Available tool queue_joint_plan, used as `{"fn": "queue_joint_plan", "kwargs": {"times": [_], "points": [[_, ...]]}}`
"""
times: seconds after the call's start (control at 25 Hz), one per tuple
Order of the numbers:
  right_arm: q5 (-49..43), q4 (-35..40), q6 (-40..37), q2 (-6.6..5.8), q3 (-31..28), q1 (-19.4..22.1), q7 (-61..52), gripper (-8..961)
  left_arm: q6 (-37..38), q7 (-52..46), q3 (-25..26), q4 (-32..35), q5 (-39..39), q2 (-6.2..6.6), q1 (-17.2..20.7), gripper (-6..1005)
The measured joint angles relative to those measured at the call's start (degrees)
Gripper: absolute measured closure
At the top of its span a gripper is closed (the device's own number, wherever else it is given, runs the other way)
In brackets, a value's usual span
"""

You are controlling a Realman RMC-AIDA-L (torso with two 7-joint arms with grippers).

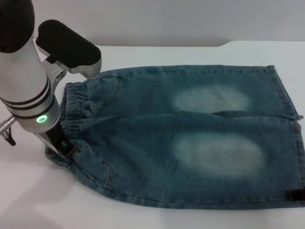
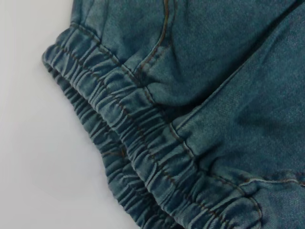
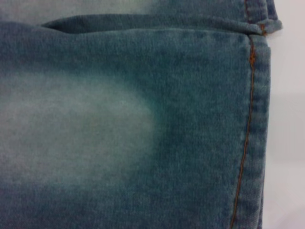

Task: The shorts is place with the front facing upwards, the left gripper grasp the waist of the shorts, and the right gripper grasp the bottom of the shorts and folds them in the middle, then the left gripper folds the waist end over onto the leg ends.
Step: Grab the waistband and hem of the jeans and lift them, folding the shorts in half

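The blue denim shorts (image 1: pixel 190 138) lie flat, front up, with two pale thigh patches. The gathered waist (image 1: pixel 75 102) is at the left and the straight leg hems (image 1: pixel 286 95) are at the right. My left gripper (image 1: pixel 63 145), under the green-lit arm, sits at the near corner of the waist, low on the cloth. The left wrist view is filled by the elastic waistband (image 2: pixel 143 152) from close up. A small black piece of the right gripper (image 1: pixel 295 193) shows at the near corner of the leg hem. The right wrist view shows that hem (image 3: pixel 252 133) with its orange stitching.
The shorts rest on a white table (image 1: pixel 38 200). Its far edge (image 1: pixel 157 46) runs along the back. Bare white surface shows in front of the shorts and left of the waist. The left arm's dark housing (image 1: pixel 71 45) hangs over the far corner of the waist.
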State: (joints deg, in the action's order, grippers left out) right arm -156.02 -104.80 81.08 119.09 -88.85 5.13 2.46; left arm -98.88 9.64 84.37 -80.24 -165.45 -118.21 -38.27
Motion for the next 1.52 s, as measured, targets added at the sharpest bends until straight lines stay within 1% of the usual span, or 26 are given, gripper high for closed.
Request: {"fn": "queue_joint_plan", "kwargs": {"times": [0.44,0.72,1.04,1.24,1.36,1.48,1.52], "points": [[-0.24,1.48,-0.82,-0.05,0.07,-0.3,0.08,357,-0.08,0.02,-0.09,-0.09,0.06,-0.09,0.0,935],[-0.06,3.63,-1.18,-0.32,0.0,-0.95,3.04,379,0.0,0.22,-0.09,-0.1,0.16,-0.09,-0.2,935],[-0.04,3.61,-1.05,-0.18,0.94,-1.29,4.2,508,-0.02,0.22,-0.09,-0.1,0.14,-0.09,-0.38,934],[0.34,2.95,-0.62,-0.06,1.66,-1.27,4.25,551,-0.05,-0.05,-0.09,-1.1,0.1,0.06,-0.02,934],[0.48,1.69,-0.28,-0.03,1.79,-1.2,4.24,584,-0.07,-0.1,-0.09,-1.4,0.08,0.09,0.1,934],[0.48,-1.2,0.45,-0.11,1.77,-1.01,4.23,621,-0.17,-0.12,-0.09,-1.46,0.03,0.09,0.17,934],[0.48,-2.09,0.9,-0.14,1.69,-1.01,4.23,659,-0.21,-0.12,-0.09,-1.5,0.01,0.09,0.2,934]]}}
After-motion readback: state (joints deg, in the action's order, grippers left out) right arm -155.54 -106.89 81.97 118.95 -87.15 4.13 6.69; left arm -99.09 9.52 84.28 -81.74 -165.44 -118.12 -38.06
